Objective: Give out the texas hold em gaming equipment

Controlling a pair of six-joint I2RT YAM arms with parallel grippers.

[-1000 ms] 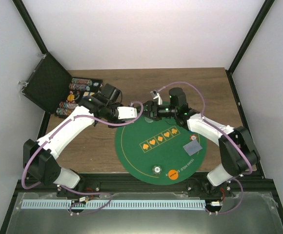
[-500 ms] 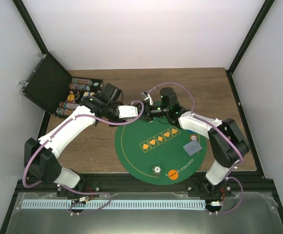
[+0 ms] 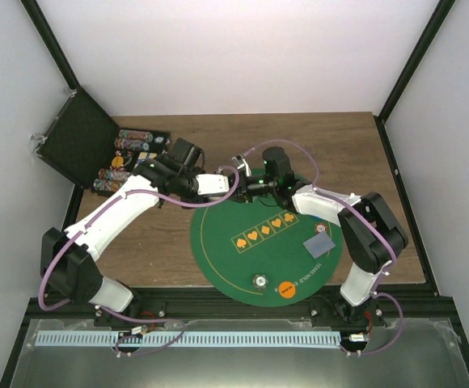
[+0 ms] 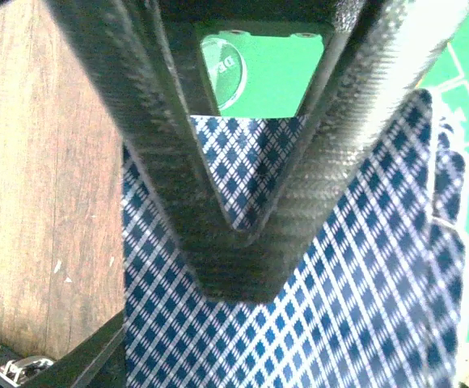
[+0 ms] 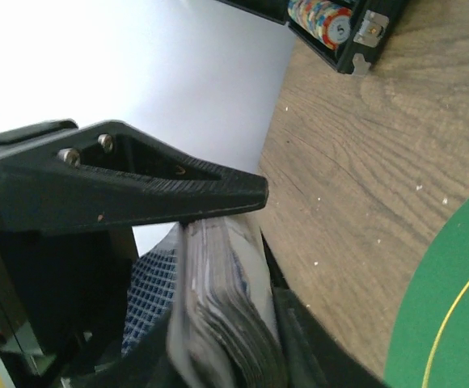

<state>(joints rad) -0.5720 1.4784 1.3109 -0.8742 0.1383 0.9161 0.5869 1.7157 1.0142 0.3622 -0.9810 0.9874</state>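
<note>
Playing cards (image 4: 299,283), a stack with blue-diamond backs, are pinched in the left gripper (image 3: 231,181) above the far edge of the green poker mat (image 3: 242,267), seemingly offered for dealing. The right gripper (image 3: 251,186) has its fingers bracketing the stack's edge; whether they grip it cannot be told.

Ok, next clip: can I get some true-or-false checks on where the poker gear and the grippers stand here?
1. The chip case stands open at the far left of the table. True.
2. The left gripper is empty. False: it grips a deck of diamond-backed cards.
3. The mat is round and green. True.
4. The grippers are at opposite ends of the table. False: the right gripper meets the left one at the mat's far edge.
5. An orange token lies at the mat's far edge. False: it lies at the near edge.
</note>
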